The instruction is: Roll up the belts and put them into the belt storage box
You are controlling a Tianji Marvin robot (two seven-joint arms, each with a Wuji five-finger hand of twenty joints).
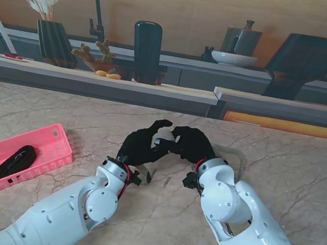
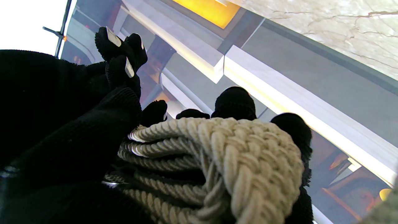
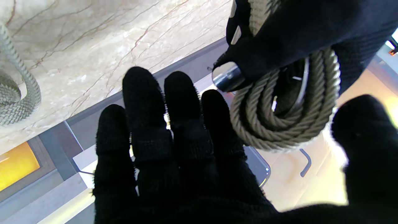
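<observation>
A beige braided belt [image 2: 233, 155] is wound into a coil [image 3: 279, 124], and my left hand [image 1: 140, 147] is shut on it a little above the middle of the marble table. A metal buckle piece [image 3: 227, 77] shows at the coil's edge. Only a pale sliver of the belt [image 1: 165, 140] shows between the gloves in the stand view. My right hand [image 1: 192, 143] is right beside the left one, fingers [image 3: 174, 124] straight and apart, thumb spread on the coil's other side. The belt's loose tail [image 3: 18, 102] hangs in the air. The pink storage basket [image 1: 53, 142] sits at the left with a black belt [image 1: 13, 162] inside.
The table's far edge [image 1: 165, 111] runs behind the hands. Past it is a counter with a dark vase of pampas grass [image 1: 54, 41], a black faucet [image 1: 100, 14], a tall dark container [image 1: 146, 47] and a white bowl [image 1: 233, 59].
</observation>
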